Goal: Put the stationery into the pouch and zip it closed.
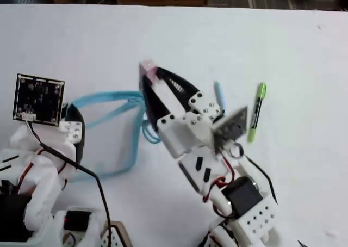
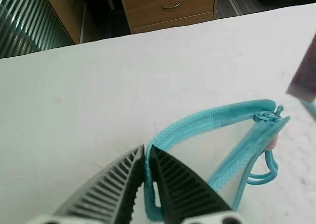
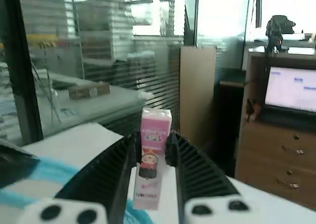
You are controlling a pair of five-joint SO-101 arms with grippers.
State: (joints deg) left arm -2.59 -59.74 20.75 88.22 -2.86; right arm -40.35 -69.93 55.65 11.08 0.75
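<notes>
Pouch, limp clear plastic, lies at nine o'clock on the surface, left hand pinching its stiffer zip edge. Right hand clamps a pink eraser, seemingly light, near the mouth.

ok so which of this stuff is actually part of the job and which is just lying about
Job: pouch, held by the left gripper; pink eraser, in the right gripper; blue pen; green marker.
Lying about: wooden drawers; monitor.
</notes>
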